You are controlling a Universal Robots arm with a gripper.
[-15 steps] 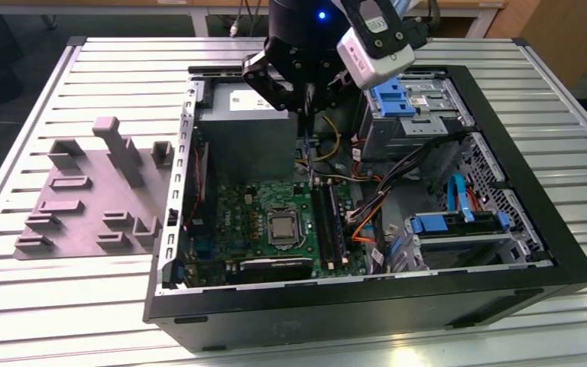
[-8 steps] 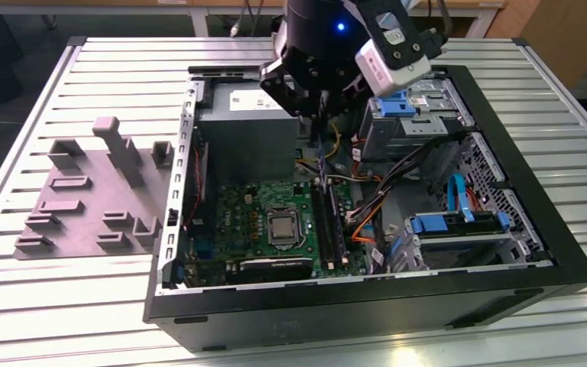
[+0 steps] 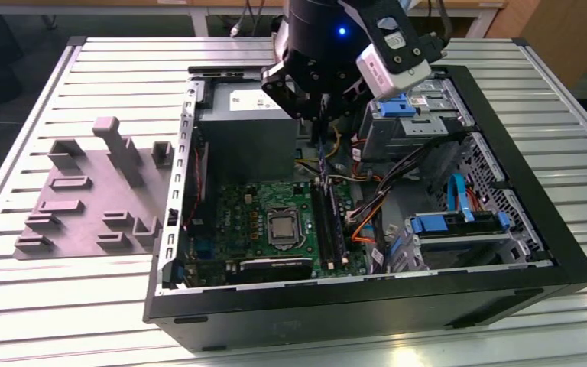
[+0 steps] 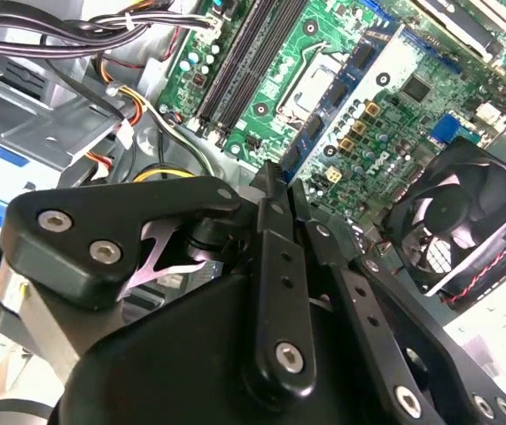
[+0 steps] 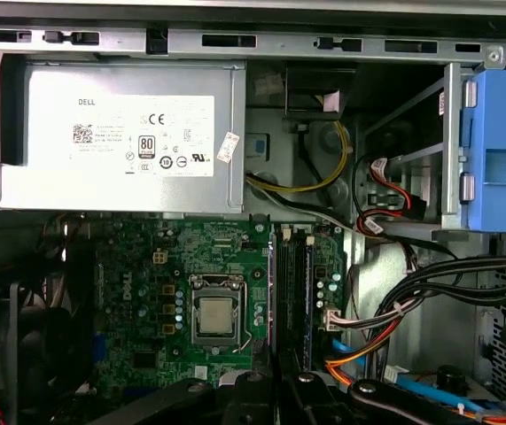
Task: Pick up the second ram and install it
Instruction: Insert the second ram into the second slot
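The ribbed metal bench point(image 3: 49, 306) carries an open black case point(image 3: 375, 310), with a mauve-grey fixture point(image 3: 79, 199) lying just beside it towards the exterior view's left. Inside the case lies a green board point(image 3: 263, 206) with black sockets point(image 3: 326, 222), and above them hangs the end effector point(image 3: 320, 121), its fingers point(image 4: 275, 212) pressed nearly together on a thin dark strip, apparently the ram point(image 3: 321, 157), which is held upright and edge-on over the sockets. Beyond the bench are a dark floor point(image 3: 8, 38) and pale wooden furniture point(image 3: 564, 30).
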